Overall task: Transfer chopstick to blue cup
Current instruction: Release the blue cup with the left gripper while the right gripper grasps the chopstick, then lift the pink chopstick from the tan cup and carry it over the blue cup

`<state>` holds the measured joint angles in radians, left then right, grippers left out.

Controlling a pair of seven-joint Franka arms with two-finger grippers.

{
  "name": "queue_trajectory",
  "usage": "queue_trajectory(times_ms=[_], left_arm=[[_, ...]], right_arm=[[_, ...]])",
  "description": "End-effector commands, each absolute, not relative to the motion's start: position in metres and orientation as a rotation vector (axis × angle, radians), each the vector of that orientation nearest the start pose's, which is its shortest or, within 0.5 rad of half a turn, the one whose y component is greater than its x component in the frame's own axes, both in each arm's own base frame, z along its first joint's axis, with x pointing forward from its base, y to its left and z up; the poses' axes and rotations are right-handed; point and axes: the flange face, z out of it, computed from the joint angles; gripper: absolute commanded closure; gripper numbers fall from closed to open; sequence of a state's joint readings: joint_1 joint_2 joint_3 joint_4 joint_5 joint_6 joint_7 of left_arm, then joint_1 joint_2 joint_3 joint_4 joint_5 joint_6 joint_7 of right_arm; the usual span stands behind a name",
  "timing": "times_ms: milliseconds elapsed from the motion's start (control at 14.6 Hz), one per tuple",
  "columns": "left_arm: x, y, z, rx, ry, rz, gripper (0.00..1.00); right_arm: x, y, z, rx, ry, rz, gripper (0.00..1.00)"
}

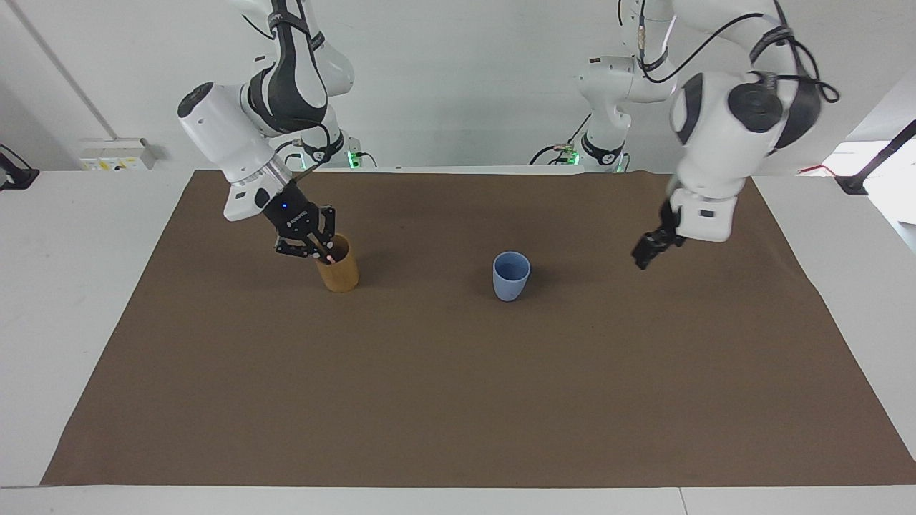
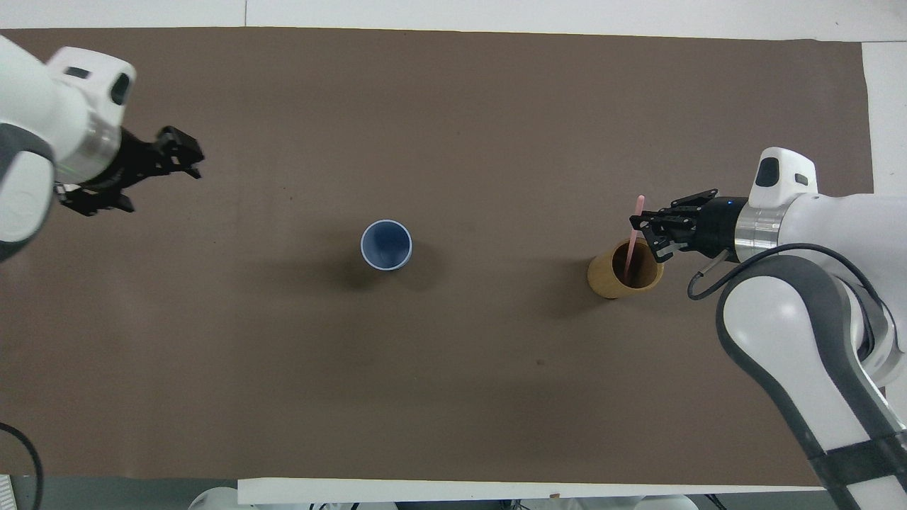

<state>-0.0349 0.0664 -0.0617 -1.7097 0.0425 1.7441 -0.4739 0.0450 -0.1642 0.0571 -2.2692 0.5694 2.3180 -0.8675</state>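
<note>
My right claw (image 1: pixel 320 252) is clamped on the thin pale pink chopstick (image 2: pixel 633 237) inside the tan cylindrical cup (image 1: pixel 339 272); next, I judge, lifting clear toward the light blue tumbler (image 1: pixel 511 276).

Pink chopstick (image 2: pixel 633 239) in tan cup (image 2: pixel 615 278); blue cup (image 2: pixel 386 245) upright.

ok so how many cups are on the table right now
2. The blue cup stands near the middle of the brown mat. The tan cup stands toward the right arm's end, with the pink chopstick in it. Nothing looks big enough to hide another.
</note>
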Motion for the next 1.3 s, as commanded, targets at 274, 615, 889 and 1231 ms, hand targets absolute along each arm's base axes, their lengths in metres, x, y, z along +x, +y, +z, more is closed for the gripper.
queue_trajectory(times_ms=[274,615,889,1231], left_arm=[[0.575,-0.006,0.611,-3.149,-0.232,0.067,0.0],[0.569,-0.009,0.604,-3.145,-0.225,0.089,0.0],[0.569,0.0,0.604,-3.143,-0.249,0.089,0.0],[0.569,-0.001,0.604,-3.143,-0.246,0.089,0.0]], right_arm=[[0.537,0.092,0.599,-2.785,-0.745,-0.36,1.0],[0.556,0.209,0.661,-2.822,-0.398,-0.345,1.0],[0.571,0.367,0.657,-2.844,-0.204,-0.482,1.0],[0.587,0.425,0.616,-2.784,-0.283,-0.724,1.0]])
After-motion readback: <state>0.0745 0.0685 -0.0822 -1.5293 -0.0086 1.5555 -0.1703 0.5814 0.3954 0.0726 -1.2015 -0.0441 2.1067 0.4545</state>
